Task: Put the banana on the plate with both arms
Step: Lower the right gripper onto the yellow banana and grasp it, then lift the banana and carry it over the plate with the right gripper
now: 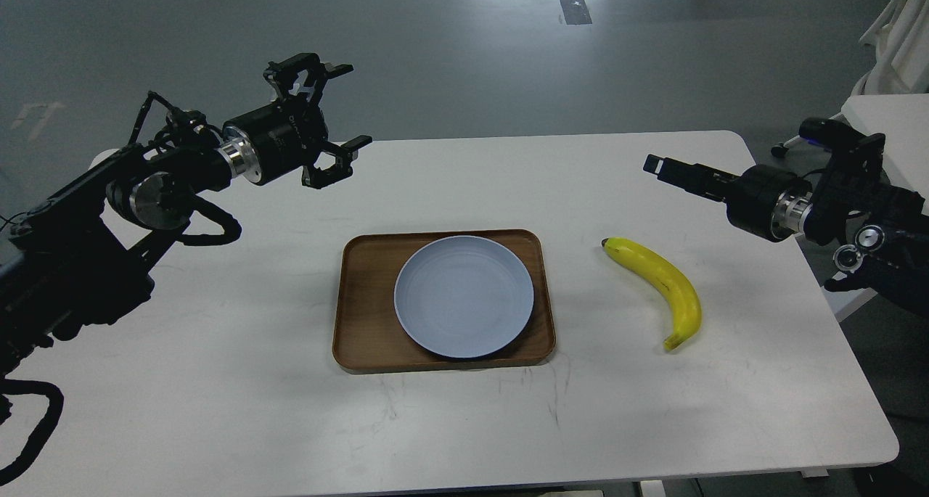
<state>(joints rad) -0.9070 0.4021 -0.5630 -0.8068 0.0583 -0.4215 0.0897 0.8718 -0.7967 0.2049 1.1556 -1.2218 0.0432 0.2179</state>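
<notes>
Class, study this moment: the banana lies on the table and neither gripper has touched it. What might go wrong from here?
1. The banana is curved and lies flat on the white table; a pinch by the right gripper may roll or push it aside.
2. The plate sits off-centre on the wooden tray, near its right rim; a careless drop could tip or shift it.
3. The left gripper, wide open, hovers far from the banana; both arms converging might collide.

place: robotics lab or test space | evidence: bare grey floor (450, 54) with tape strip (571, 0); plain white table (218, 381); white furniture legs at right edge (900, 40)
</notes>
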